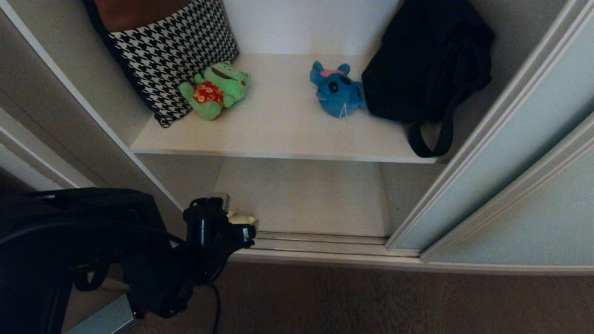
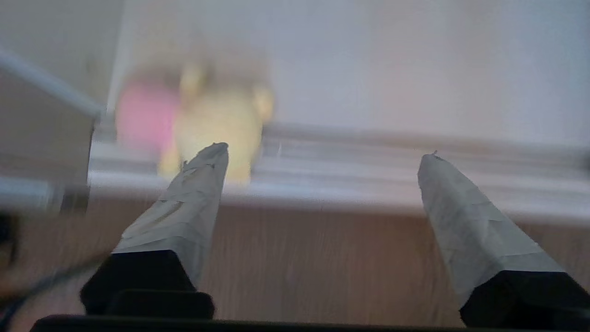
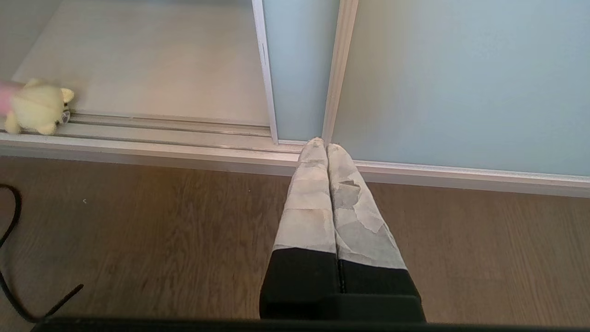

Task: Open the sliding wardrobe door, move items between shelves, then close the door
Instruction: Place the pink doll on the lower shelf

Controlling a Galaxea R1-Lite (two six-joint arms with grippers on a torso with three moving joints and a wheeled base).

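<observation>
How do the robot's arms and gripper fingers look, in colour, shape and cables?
The left gripper and right gripper have tapered fingers wrapped in worn pale grey tape on black bases. The left arm is black, bulky, with a thin black cable hanging beside it.

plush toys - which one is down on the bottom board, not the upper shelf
The pale yellow plush with the pink part. It lies at the bottom board's front edge by the door track; the blue plush and green frog sit on the upper shelf.

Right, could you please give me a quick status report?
Left gripper open, empty; right gripper shut. Yellow plush down on bottom shelf, at door track. Door open, plush blocking.
</observation>
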